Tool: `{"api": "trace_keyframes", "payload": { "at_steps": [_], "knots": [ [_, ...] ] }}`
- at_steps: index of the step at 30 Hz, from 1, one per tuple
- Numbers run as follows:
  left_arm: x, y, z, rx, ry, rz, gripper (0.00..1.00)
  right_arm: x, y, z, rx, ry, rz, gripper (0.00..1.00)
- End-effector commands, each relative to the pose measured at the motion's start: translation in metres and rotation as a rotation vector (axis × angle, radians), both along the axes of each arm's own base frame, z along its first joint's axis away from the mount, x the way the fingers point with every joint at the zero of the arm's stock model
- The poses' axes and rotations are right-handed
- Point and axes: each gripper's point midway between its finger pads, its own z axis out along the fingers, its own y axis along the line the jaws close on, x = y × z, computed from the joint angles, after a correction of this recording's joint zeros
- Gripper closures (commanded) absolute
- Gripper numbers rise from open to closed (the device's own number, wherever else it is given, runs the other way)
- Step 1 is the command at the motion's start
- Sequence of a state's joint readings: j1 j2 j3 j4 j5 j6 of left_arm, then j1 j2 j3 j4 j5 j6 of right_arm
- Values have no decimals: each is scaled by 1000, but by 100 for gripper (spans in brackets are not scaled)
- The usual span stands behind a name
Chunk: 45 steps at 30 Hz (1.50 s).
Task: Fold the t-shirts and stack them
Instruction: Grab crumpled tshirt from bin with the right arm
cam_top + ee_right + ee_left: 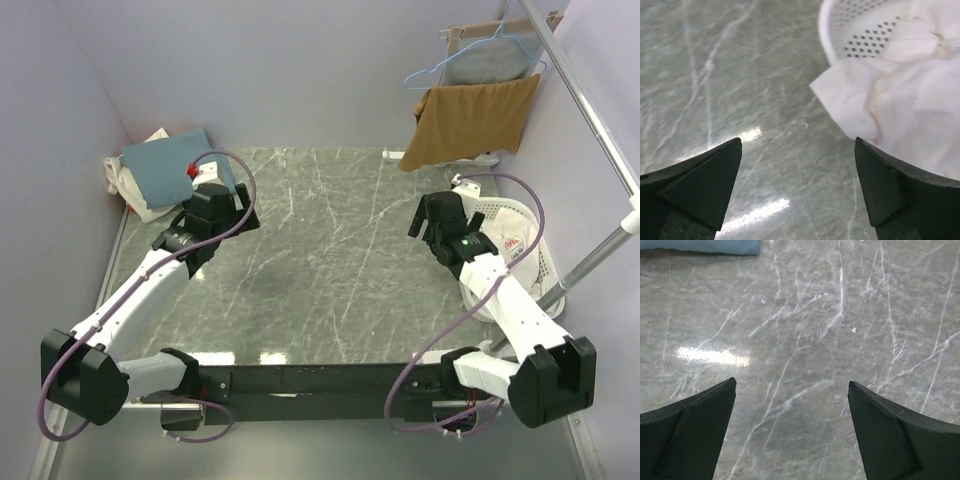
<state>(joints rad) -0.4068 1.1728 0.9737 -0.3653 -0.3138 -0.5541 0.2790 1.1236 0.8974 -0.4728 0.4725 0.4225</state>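
A folded teal-blue t-shirt [165,165] lies at the table's far left corner on top of an off-white one [135,195]; its edge shows in the left wrist view [700,246]. A crumpled white t-shirt [905,95] spills over the rim of the white perforated basket [840,20] at the right, with a bit of red print visible from above [512,243]. My left gripper [240,208] [791,390] hangs open over bare marble, just right of the stack. Beside the basket's left rim, my right gripper [428,225] [797,145] is open and holds nothing.
The basket [528,262] sits at the table's right edge. A tan-brown cloth [470,120] hangs on a rack at the back right, with a grey garment on a blue hanger [485,62] behind it. A metal rail [590,110] runs along the right wall.
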Motion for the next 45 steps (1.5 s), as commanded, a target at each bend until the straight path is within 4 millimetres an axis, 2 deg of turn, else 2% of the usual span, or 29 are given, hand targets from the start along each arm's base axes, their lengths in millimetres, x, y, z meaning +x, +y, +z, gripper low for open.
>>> {"api": "trace_keyframes", "payload": {
  "at_steps": [1,2,6,8,12,16,25,28,31,32,33,34,37,39,40,41,42,45],
  "knots": [
    [1,1,15,-3,3,27,1,2,-32,10,-99,2,-206,0],
    [0,1,17,-5,1,24,1,2,-39,2,-134,38,-238,0],
    [-6,-2,21,-23,-15,-2,1,3,-58,-3,-164,72,-337,0],
    [-9,-4,26,-36,-34,-23,1,4,-64,-3,-161,65,-369,0],
    [-14,-4,25,-39,-37,-37,1,7,-77,-11,-124,74,-405,0],
    [-13,-14,25,-62,-41,-86,1,5,-94,-27,-78,104,-438,0],
    [-9,-28,12,-81,-1,-143,1,2,-139,-47,-49,151,-549,12],
    [-9,-30,9,-83,10,-153,1,2,-145,-56,-18,169,-574,19],
    [-10,-34,6,-91,19,-172,1,3,-148,-65,2,187,-591,30],
    [-9,-35,6,-90,19,-174,0,5,-148,-71,11,199,-587,44],
    [-9,-36,6,-92,21,-178,1,6,-146,-75,26,208,-578,52],
    [-9,-36,4,-92,28,-180,1,7,-146,-81,33,223,-579,64],
    [-9,-38,1,-90,40,-186,1,8,-142,-94,51,252,-562,68],
    [-8,-38,-1,-87,48,-185,1,7,-141,-98,53,256,-560,79],
    [-8,-37,-1,-87,49,-184,0,7,-140,-98,58,249,-555,96],
    [-8,-37,-2,-84,51,-183,1,8,-141,-95,56,239,-551,100],
    [-8,-37,-2,-83,51,-181,0,8,-140,-94,55,234,-544,100],
    [-7,-38,-4,-84,54,-182,1,11,-136,-74,56,169,-506,100]
  ]
}}
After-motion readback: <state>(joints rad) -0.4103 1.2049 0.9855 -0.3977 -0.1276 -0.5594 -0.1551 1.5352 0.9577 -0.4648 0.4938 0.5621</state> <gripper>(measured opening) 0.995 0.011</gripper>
